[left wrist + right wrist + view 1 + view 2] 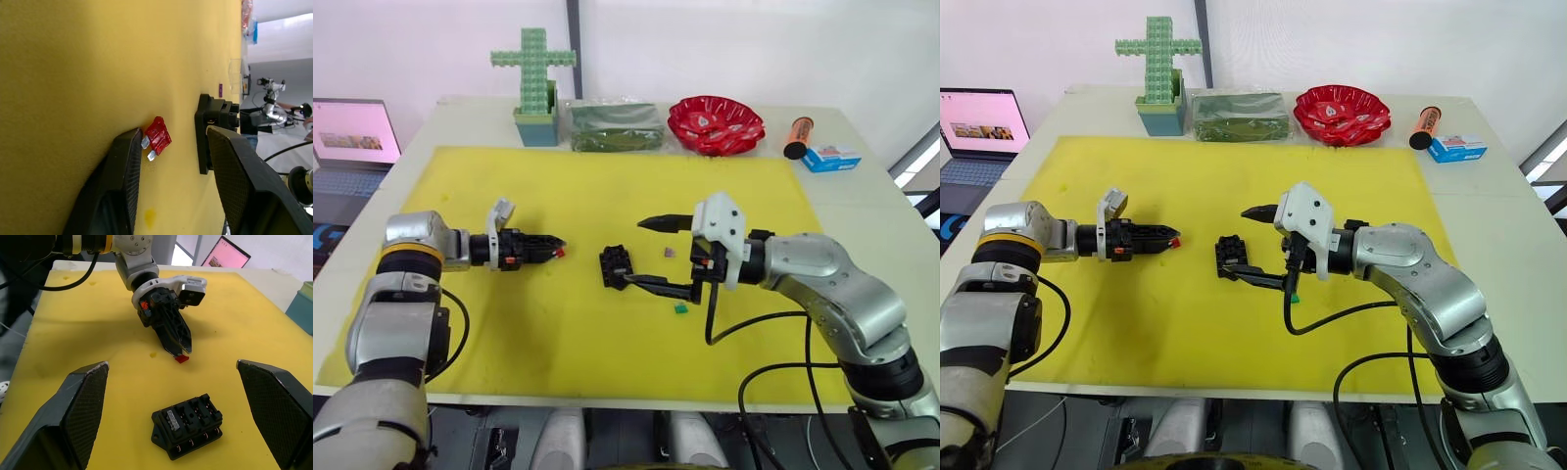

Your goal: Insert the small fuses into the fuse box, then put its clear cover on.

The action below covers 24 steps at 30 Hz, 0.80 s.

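Meanwhile, the left gripper [555,248] hung low over the yellow mat [509,323], its two black fingers parted, with the red fuse [157,137] lying at the inner face of one finger; whether it touched that finger could not be told. The right gripper [640,253] was spread wide, one finger above and one below, with the fuse box [616,265] on the mat between the two tips, nearest the lower one. The grey fuse [171,419] sat in a slot at one end of the box. The purplish-brown fuse [668,252] lay on the mat just beside the right gripper's body, and the green fuse [680,308] lay under that arm. The clear cover [236,74] lay farther along the mat beyond the box. At the table's far edge stood a green brick cross [534,73], a clear-wrapped green package [615,126] and a red bowl [716,124].
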Tool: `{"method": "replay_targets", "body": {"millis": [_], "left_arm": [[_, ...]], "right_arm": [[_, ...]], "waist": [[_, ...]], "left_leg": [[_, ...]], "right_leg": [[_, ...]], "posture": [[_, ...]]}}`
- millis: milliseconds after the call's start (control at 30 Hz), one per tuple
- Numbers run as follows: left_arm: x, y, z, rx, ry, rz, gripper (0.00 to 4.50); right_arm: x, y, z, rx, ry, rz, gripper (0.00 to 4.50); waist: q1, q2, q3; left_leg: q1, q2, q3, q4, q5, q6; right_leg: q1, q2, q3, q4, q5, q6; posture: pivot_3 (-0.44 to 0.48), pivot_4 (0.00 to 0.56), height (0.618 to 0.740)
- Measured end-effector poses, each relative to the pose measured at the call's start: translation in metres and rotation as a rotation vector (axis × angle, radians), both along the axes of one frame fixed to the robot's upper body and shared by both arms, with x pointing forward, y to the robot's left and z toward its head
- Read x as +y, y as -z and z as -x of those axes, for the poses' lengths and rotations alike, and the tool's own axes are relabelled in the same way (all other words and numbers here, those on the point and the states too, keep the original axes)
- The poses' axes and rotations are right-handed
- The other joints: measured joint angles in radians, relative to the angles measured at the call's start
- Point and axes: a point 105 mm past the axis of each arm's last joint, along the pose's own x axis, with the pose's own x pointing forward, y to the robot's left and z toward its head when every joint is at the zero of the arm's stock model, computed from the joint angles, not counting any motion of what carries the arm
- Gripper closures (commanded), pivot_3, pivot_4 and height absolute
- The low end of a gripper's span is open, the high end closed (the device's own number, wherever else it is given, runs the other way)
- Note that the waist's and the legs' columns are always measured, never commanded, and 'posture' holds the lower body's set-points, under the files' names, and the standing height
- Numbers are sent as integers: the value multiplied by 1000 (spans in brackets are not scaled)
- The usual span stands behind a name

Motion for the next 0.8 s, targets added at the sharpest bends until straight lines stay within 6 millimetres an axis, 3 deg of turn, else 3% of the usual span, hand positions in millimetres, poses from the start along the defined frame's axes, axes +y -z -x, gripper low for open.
{"method": "replay_targets", "body": {"millis": [100,267,567,800], "left_arm": [[1,2,0,-3,1,-17,2780],[3,6,3,-4,10,-28,4490],[15,5,12,5,4,-33,4490],[21,-7,34,34,-18,32,4490]], "right_arm": [[0,1,0,0,0,3,0],[1,2,0,0,-2,8,0],[3,3,2,-10,-19,10,0],[4,4,2,-7,-21,10,0]], "waist": [[0,0,0],[-3,0,0],[-26,0,0],[-32,0,0]], "left_leg": [[0,0,0,0,0,0],[0,0,0,0,0,0],[0,1,0,-2,-1,1],[0,2,2,-1,-2,3]], "right_leg": [[0,0,0,0,0,0],[0,0,0,0,0,0],[-2,0,0,2,0,1],[-7,0,0,8,-1,3]], "posture": [[0,150,740],[0,150,740],[0,150,740],[0,150,740]]}}
